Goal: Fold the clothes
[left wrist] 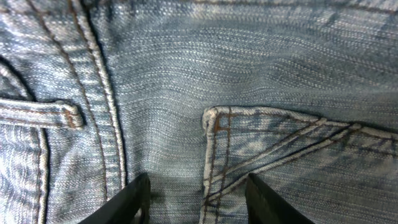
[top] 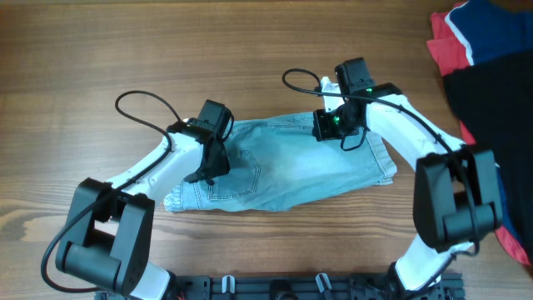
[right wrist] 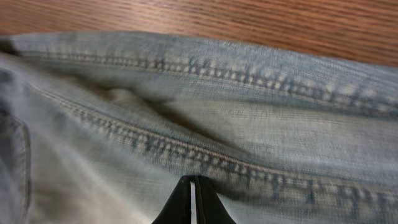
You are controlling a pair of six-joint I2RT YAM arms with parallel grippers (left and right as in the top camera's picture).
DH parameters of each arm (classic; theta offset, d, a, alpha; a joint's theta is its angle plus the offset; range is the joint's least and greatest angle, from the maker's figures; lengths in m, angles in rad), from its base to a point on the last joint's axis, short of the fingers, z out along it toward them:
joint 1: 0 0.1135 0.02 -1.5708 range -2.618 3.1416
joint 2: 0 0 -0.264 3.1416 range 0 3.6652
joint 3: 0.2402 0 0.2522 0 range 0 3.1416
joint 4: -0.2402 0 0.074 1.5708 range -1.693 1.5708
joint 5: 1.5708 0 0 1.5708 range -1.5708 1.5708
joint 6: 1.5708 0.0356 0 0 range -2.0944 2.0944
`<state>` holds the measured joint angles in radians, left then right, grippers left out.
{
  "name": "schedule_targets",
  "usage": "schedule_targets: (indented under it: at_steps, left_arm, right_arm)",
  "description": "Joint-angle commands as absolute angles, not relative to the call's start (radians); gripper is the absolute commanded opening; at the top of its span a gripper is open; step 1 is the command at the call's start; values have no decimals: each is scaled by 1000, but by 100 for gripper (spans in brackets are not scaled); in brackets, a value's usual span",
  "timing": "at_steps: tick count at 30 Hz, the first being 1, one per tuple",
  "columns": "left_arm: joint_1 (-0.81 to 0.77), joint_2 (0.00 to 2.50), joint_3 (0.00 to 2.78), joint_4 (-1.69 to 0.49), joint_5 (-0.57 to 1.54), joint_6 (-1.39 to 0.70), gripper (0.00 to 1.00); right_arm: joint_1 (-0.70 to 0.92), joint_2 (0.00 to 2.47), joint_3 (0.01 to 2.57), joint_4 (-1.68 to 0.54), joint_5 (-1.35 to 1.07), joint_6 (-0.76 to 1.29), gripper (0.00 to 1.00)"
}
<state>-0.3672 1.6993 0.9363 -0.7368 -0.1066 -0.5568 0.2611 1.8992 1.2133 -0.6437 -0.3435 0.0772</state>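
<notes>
Left gripper (left wrist: pixel 198 202) right up at the lens: jaws wide apart, dark fingers (left wrist: pixel 134 202) low over the denim, straddling the stitched edge of a back pocket (left wrist: pixel 298 162), with a belt loop (left wrist: pixel 43 113) off to the left. Nothing is held there.

On the other wrist, the right gripper (right wrist: pixel 193 202) shows its jaws pressed together, tips down by a long seam (right wrist: pixel 186 155). I can't tell whether a fold of cloth is caught between them.

From overhead, the jeans (top: pixel 283 167) lie mid-table (top: pixel 75 50) in a long, flat strip. The long axis runs left to right, with the right end tipped a touch farther away. The left arm sits over the left, waistband end. The right arm is on the far edge, right of the middle.

So the cloth is directly under both sets of jaws, not off to either side. For an end-to-end fold, I'd say each arm owns its own end, and the left needs only to drop and close. A pile of other garments (top: pixel 475 42) sits well apart at the far right.
</notes>
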Motion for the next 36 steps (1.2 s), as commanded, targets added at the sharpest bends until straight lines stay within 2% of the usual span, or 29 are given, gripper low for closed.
schedule_targets:
  at_steps: [1, 5, 6, 9, 12, 14, 17, 20, 26, 32, 35, 36]
  left_arm:
    - [-363, 1691, 929, -743, -105, -570, 49]
    - [-363, 1691, 929, -746, -105, -570, 51]
    - [-363, 1691, 929, -746, -102, -570, 51]
    - [-363, 1691, 929, -755, -101, -570, 51]
    - [-363, 1691, 929, -764, -102, -570, 51]
    - [-362, 1691, 929, -764, -102, -570, 51]
    - [-362, 1691, 929, -764, -102, -570, 51]
    - [-362, 1691, 929, -760, -102, -570, 52]
    - [-354, 1683, 934, -750, -126, -558, 56]
    - [-315, 1560, 1021, -808, -127, -490, 73]
    - [-270, 1449, 1042, -844, -141, -479, 100]
    - [-238, 1416, 1042, -860, -140, -479, 100]
  right_arm:
    - [258, 1980, 1217, -590, -317, 136, 4]
    - [249, 2071, 1217, -509, -277, 198, 5]
    - [243, 2081, 1217, -488, -235, 237, 11]
    - [225, 2075, 1239, -449, -186, 263, 20]
    - [192, 2068, 1306, -462, -176, 300, 23]
    - [169, 2068, 1345, -477, -178, 315, 29]
    - [156, 2056, 1379, -533, -179, 309, 30]
    - [149, 1998, 1380, -590, -155, 275, 31]
    - [136, 1691, 1380, -725, -146, 239, 35]
    - [137, 1571, 1380, -912, -146, 232, 41]
    - [137, 1584, 1377, -982, -157, 236, 46]
    - [137, 1584, 1371, -985, -157, 235, 47]
